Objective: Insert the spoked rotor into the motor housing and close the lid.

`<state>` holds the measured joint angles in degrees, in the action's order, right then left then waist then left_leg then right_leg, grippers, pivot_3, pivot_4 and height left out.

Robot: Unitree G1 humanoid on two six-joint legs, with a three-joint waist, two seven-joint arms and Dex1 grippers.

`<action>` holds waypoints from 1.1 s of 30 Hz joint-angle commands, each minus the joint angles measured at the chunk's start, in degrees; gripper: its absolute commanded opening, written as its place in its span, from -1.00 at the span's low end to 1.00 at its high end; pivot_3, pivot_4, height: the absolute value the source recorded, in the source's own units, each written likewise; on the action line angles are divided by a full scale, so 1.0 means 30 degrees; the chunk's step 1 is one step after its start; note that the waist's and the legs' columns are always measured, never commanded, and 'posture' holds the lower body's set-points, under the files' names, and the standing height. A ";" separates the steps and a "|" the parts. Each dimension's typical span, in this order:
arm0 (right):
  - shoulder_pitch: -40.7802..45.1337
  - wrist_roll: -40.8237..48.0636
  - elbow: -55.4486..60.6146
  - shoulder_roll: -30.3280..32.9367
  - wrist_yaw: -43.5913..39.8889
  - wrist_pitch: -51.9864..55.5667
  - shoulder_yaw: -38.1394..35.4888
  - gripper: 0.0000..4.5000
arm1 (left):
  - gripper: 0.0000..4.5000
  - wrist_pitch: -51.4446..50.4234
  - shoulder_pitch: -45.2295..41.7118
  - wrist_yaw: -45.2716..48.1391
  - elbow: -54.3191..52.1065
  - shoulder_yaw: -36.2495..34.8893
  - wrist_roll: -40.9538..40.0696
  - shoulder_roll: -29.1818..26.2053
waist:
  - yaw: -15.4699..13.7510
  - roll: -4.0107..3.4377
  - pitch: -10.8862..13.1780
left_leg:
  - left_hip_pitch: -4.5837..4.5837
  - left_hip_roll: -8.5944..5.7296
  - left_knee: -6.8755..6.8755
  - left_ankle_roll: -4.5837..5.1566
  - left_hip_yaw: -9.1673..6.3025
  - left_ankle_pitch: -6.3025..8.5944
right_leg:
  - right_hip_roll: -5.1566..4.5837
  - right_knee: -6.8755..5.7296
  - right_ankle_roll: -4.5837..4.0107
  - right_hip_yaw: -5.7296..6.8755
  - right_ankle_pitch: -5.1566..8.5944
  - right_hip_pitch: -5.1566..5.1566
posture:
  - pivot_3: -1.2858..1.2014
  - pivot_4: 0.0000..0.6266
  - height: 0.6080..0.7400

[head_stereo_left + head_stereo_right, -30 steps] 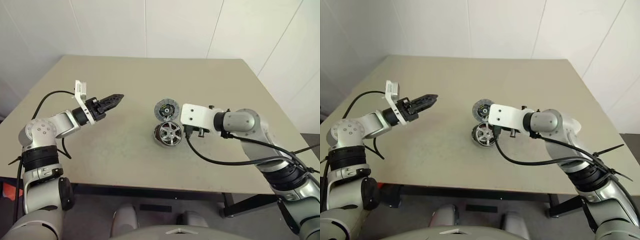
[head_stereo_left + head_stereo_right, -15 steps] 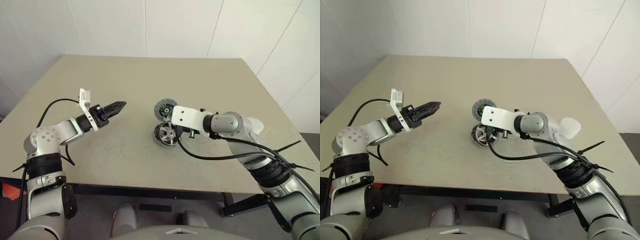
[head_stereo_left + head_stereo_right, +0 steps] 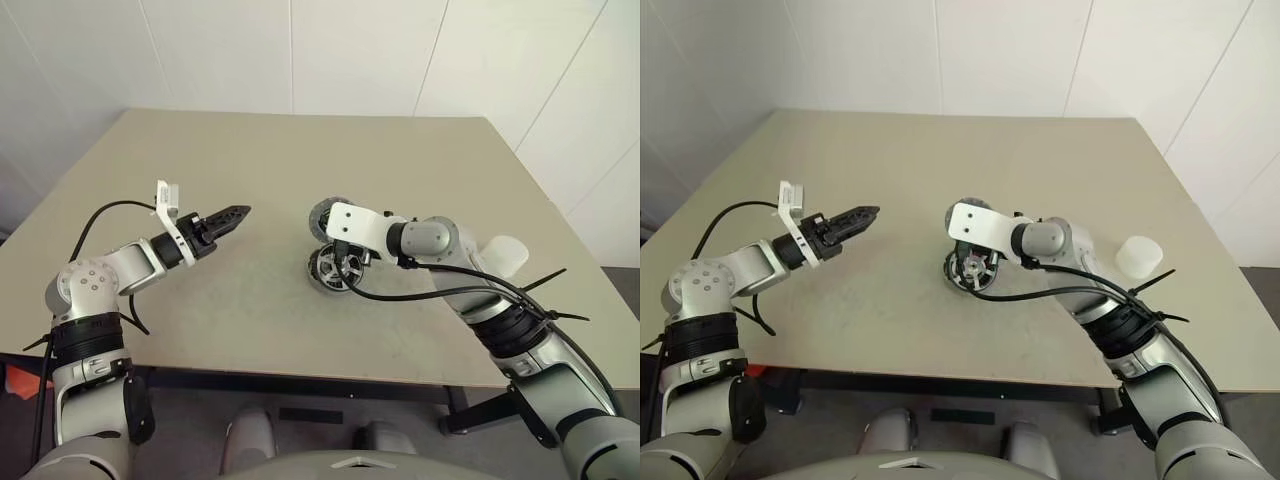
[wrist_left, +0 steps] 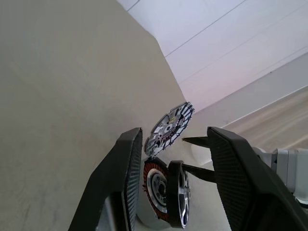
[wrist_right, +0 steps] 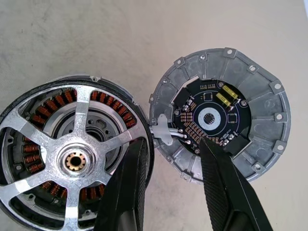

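Head views: beige surface (image 3: 200, 330) carries the motor housing (image 3: 330, 270) near centre, the spoked rotor (image 3: 969, 268) resting on top of it, not yet seated, flat face up. The lid (image 3: 322, 214) lies just beyond it on the far side, mostly hidden by the right arm. A white plastic cup (image 3: 1138, 257) stands well to the right. The right pincer (image 3: 345, 258) hangs over the gap between housing and lid, angled down and leftward. The left pincer (image 3: 232, 214) hovers well left of the parts, pointing right toward them, holding nothing.

Left wrist view: its fingers (image 4: 126, 183) stand spread, nothing between them. Housing with copper windings and rotor, plus lid, are seen edge-on far ahead; the right pincer's tips are beside them.

Right wrist view: rotor sits over the housing, six pale spokes, brass hub, axis straight up out of the surface. The lid (image 5: 240, 96) lies flat, circuit side with yellow marks up, touching or just beside the housing; thin wires run between them. The fingers (image 5: 219, 187) stand spread, straddling the lid's near edge, nothing pinched.

Step, judged: insertion is not done; the right pincer is coming to the rotor. Next: close on the rotor, seat it in the housing, then the lid, mind the wires.
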<state>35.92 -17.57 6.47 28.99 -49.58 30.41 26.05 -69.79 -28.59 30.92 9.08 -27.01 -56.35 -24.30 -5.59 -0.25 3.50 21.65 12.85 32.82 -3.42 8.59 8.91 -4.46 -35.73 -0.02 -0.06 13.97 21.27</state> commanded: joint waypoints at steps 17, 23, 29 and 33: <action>0.1935 -0.0455 -0.1794 -0.0426 0.0708 -0.1546 -0.0286 -0.14 | 0.01 0.0416 0.0399 -0.0369 -0.1043 -0.0003 -0.0740 0.0464 | -0.0017 0.0004 0.0000 | 0.0003 0.0000 0.0004 -0.0003 -0.0003 -0.0002 | 0.0002 0.0000 0.0001 0.0002 -0.0001 -0.0004 | 0.03 -1.00 1.00; 0.1721 -0.0464 -0.1624 -0.0356 0.0757 -0.1531 -0.0297 -0.14 | 0.01 0.0561 0.0248 -0.0290 -0.0809 0.0076 -0.0622 0.0422 | 0.0003 0.0004 0.0000 | 0.0003 0.0005 0.0004 -0.0003 -0.0004 -0.0002 | 0.0008 -0.0001 0.0001 0.0002 -0.0001 -0.0001 | 0.03 -1.00 1.00; 0.1264 -0.0402 -0.0524 -0.0080 0.0553 -0.1031 -0.0425 -0.14 | 0.01 0.0810 0.0029 -0.0116 -0.0419 0.0245 -0.0416 0.0289 | -0.0013 0.0005 0.0000 | 0.0003 0.0004 0.0004 -0.0003 -0.0004 -0.0002 | 0.0008 0.0000 0.0001 0.0002 -0.0001 -0.0003 | 0.03 -1.00 1.00; 0.0434 -0.0347 0.0719 0.0250 0.0336 -0.0499 -0.0375 -0.14 | 0.01 0.1014 -0.0161 -0.0017 -0.0123 0.0349 -0.0322 0.0217 | -0.0035 0.0005 0.0000 | 0.0004 0.0005 0.0003 -0.0003 -0.0005 -0.0002 | 0.0009 0.0002 0.0003 0.0003 -0.0002 -0.0005 | 0.03 -1.00 1.00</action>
<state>37.19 -18.26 5.52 29.20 -48.50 28.39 26.09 -67.72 -27.35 29.92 8.87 -25.94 -56.98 -22.81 -5.70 -0.23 3.50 21.66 12.87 32.83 -3.43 8.57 8.90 -4.43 -35.72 -0.02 -0.05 13.96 21.25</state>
